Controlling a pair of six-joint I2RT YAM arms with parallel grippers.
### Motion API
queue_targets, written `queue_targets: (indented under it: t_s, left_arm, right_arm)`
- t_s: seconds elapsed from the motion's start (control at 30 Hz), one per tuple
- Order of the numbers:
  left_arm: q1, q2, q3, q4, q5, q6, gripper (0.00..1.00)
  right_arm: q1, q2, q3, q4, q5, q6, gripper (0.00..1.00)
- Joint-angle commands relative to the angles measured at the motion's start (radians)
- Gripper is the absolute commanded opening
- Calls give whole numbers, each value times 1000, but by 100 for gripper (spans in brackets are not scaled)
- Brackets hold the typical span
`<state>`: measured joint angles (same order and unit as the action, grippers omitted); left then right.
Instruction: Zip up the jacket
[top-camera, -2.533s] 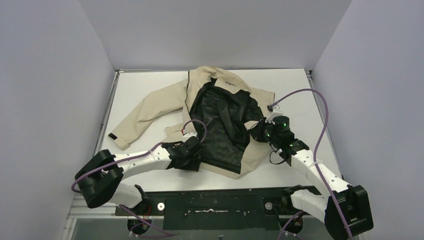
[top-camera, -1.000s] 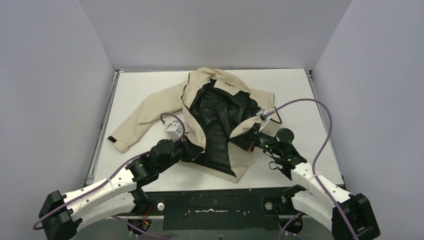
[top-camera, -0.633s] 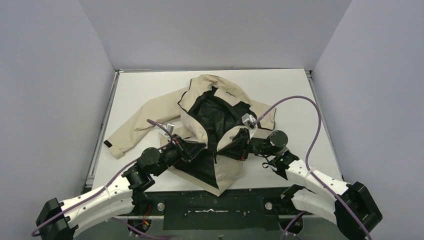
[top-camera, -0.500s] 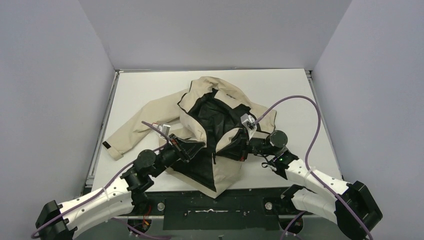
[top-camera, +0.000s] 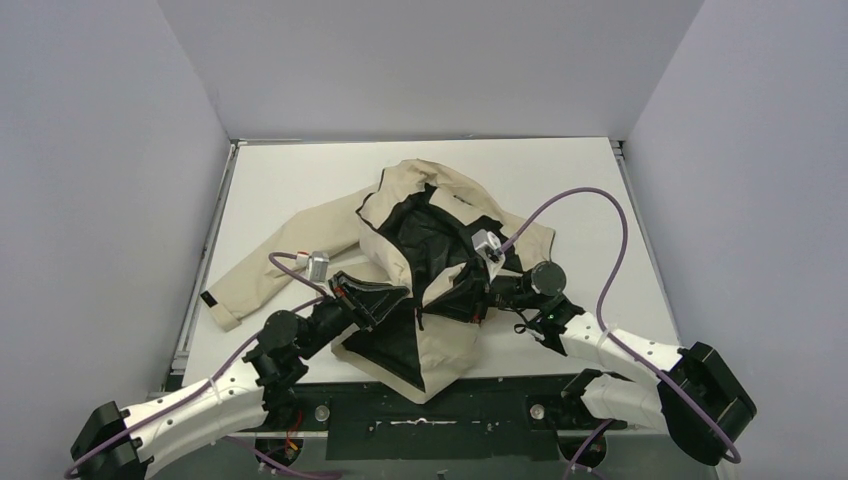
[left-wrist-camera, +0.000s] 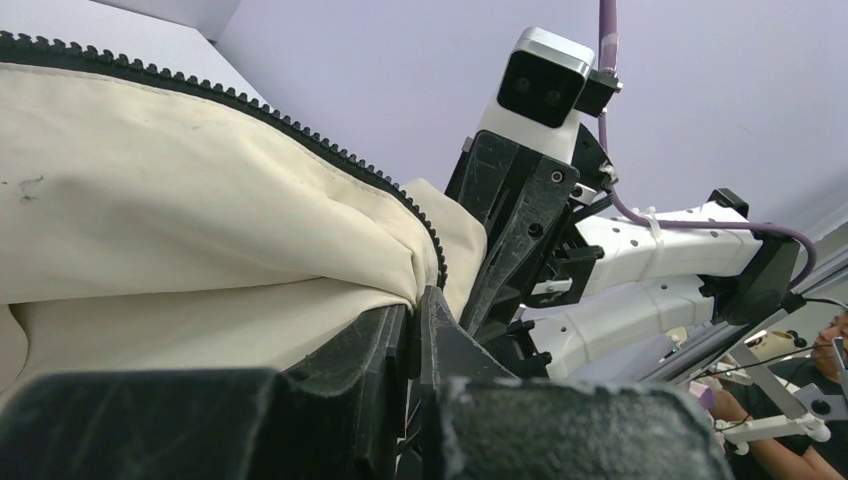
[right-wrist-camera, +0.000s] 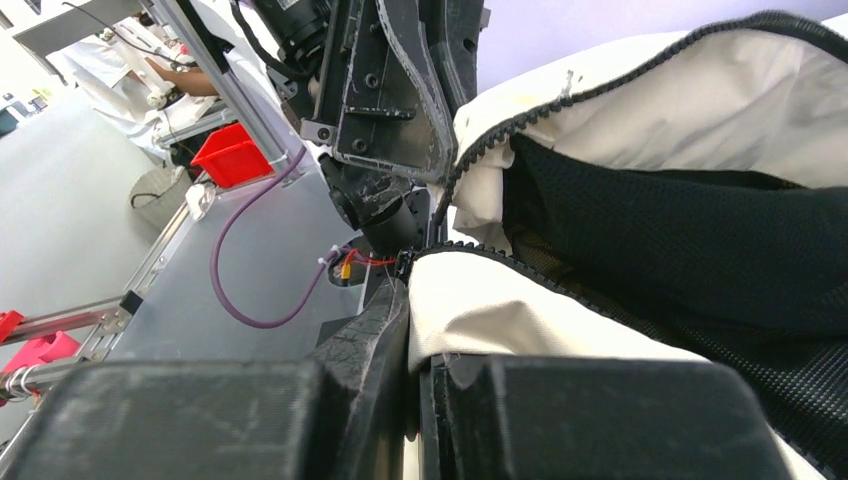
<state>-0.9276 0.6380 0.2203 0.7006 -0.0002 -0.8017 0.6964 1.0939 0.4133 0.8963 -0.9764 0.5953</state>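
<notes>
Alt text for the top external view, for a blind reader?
An unzipped beige jacket lies on a white table, black lining showing; the left tool and right tool each pinch one front edge, held close together.

The left arm was raised, stretched from its base at the near edge of the table toward the middle. The left gripper was clamped tight on the front edge of the jacket. The right arm angled in from the near right corner, elbow bent. The right gripper faced the left one, just beside it, likewise pinching fabric.
</notes>
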Motion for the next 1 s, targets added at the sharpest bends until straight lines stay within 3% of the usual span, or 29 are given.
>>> queue_targets:
  t_s: [0.0,0.97]
  left_arm:
    - [3,-7,-4,139,48,-14,0]
    - [3,-20,-18,175,45,-30,0]
  right_arm:
    - [11,-1,32,166,32,-23,0]
    - [21,11,7,172,33,-43,0]
